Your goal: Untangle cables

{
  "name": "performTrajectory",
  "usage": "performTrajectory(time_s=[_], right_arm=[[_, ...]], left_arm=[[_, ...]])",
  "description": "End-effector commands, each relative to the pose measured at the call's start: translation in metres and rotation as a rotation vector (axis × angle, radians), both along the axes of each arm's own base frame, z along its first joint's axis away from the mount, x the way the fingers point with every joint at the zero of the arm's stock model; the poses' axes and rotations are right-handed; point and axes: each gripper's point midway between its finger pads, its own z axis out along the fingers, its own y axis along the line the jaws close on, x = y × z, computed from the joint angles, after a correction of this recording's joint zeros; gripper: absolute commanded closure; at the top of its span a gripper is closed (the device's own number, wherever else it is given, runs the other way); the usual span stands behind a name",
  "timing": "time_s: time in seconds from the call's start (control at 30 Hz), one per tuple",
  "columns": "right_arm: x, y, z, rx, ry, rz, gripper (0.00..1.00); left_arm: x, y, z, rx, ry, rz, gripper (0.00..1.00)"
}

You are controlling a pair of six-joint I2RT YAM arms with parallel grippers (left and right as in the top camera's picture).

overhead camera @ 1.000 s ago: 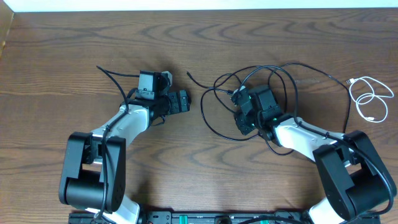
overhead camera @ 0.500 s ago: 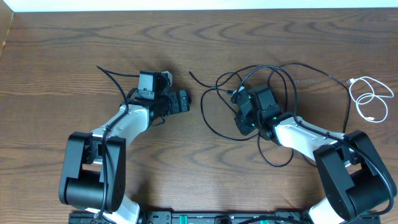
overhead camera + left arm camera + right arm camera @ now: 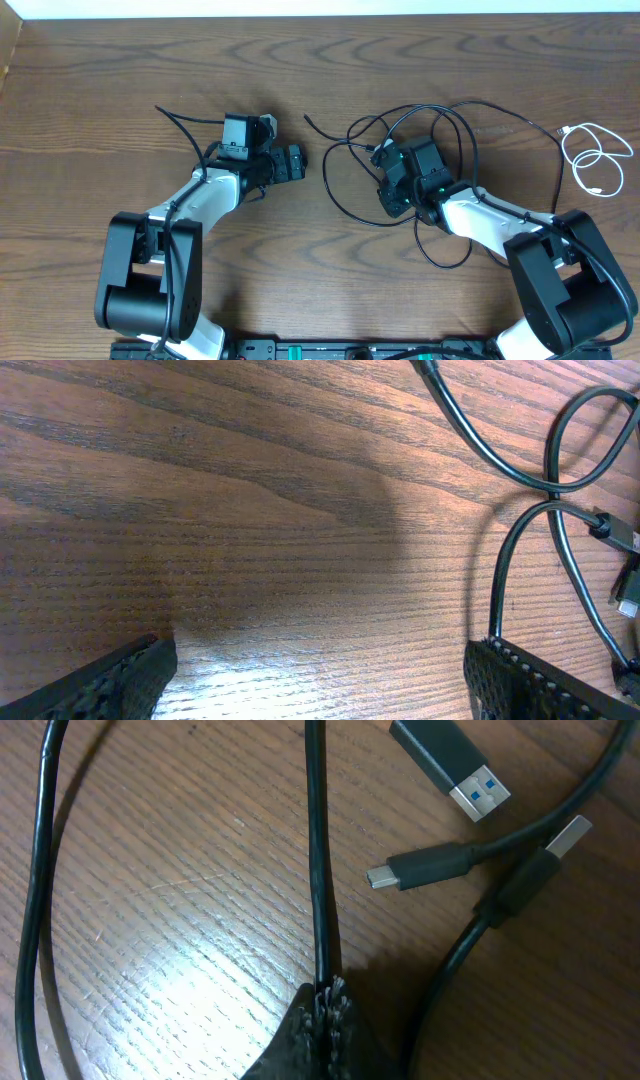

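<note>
A tangle of thin black cables [image 3: 440, 125] lies right of centre on the wooden table. My right gripper [image 3: 390, 197] sits in the tangle and is shut on one black cable [image 3: 318, 870], which runs straight up from the pinched fingertips [image 3: 325, 1010]. Three plug ends lie just beyond: a blue-tongued USB plug [image 3: 450, 765], a small slim plug [image 3: 420, 868] and a silver USB plug [image 3: 565, 835]. A short white cable [image 3: 597, 160] lies coiled at the far right, apart from the tangle. My left gripper [image 3: 293, 163] is open and empty, left of the tangle. Crossing black loops [image 3: 545, 485] lie ahead of it.
A loose black cable end [image 3: 310, 123] points toward the left gripper. Another thin black cord [image 3: 180, 120] runs out from the left wrist. The arm bases stand at the table's front edge [image 3: 320, 345]. A white wall strip runs along the far edge.
A black cable loop in front of the right arm has shifted slightly toward the front edge. Both grippers have stayed nearly where they were.
</note>
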Motion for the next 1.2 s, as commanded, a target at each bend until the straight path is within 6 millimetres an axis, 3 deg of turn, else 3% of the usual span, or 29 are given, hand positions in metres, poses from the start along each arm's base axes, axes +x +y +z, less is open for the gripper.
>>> performTrajectory(time_s=[0.0,0.7,0.83,1.17], right_arm=[[-0.0104,-0.0026,-0.0125,-0.025,0.043,0.015,0.99],[-0.0103,-0.0027,-0.0125,-0.025,0.043,0.014,0.99],[-0.01,-0.0026,-0.0123,-0.024,0.042,0.014,0.89],[-0.0095,-0.0024,-0.012,-0.024,0.039,0.014,0.84]], left_arm=[[-0.0008,0.0011,0.0007,0.001,-0.002,0.004,0.02],[-0.0007,0.0011,0.0008,0.002,-0.002,0.004,0.02],[-0.0008,0.0011,0.0007,0.001,-0.002,0.004,0.02],[-0.0008,0.0011,0.0007,0.001,-0.002,0.004,0.02]])
